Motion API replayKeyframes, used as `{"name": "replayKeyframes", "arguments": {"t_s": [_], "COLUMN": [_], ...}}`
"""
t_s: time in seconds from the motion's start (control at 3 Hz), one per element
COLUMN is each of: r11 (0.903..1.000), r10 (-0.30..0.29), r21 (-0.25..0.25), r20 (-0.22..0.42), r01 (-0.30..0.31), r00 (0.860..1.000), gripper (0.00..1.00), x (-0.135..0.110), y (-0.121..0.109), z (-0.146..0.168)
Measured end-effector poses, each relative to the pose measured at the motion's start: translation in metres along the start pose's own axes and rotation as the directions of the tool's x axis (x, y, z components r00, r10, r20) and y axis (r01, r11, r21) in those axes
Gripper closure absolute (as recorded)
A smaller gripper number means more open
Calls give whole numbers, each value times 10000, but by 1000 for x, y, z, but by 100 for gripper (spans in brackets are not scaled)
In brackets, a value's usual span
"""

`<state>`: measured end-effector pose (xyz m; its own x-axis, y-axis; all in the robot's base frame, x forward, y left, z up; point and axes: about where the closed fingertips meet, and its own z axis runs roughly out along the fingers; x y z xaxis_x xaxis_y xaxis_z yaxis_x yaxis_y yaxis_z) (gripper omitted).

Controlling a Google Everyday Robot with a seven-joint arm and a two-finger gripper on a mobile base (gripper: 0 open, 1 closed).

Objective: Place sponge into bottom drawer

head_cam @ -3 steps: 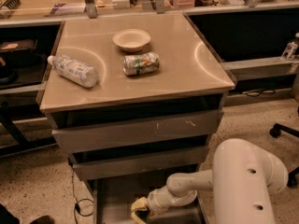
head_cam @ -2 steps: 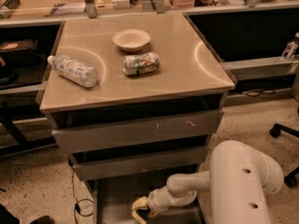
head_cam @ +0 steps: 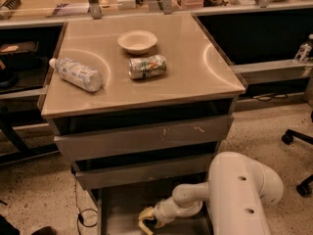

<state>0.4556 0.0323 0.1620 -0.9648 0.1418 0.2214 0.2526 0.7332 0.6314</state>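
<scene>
The bottom drawer (head_cam: 121,203) is pulled open under the cabinet, and its flat grey floor shows. My white arm reaches down into it from the right. My gripper (head_cam: 149,222) is low over the drawer floor near its front. It is shut on the sponge (head_cam: 144,214), with yellow fingers at the gripper's tip. I cannot tell whether the sponge touches the floor. The middle drawer (head_cam: 142,173) and the scratched top drawer front (head_cam: 142,137) stand slightly out above it.
On the tan cabinet top lie a plastic bottle (head_cam: 76,74) on its side, a crushed can (head_cam: 146,66) and a white bowl (head_cam: 137,41). An office chair base (head_cam: 299,140) stands at the right. A cable (head_cam: 82,214) lies on the floor at the left.
</scene>
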Motion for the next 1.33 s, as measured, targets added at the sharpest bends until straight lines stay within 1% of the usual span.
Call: {"name": "replayKeyframes", "arguments": {"t_s": [0.33, 0.67, 1.0, 1.33], "r11": [9997, 9991, 9991, 9991], "r10": [246, 421, 423, 423], "r21": [71, -41, -43, -43], "r20": [-138, -382, -386, -386], "r01": [-245, -422, -425, -425], "r00": [9996, 9984, 9984, 9984], "gripper": [100, 100, 81, 58], "x": [-6, -7, -7, -7], "y": [-13, -19, -19, -19], "z": [19, 29, 29, 29]}}
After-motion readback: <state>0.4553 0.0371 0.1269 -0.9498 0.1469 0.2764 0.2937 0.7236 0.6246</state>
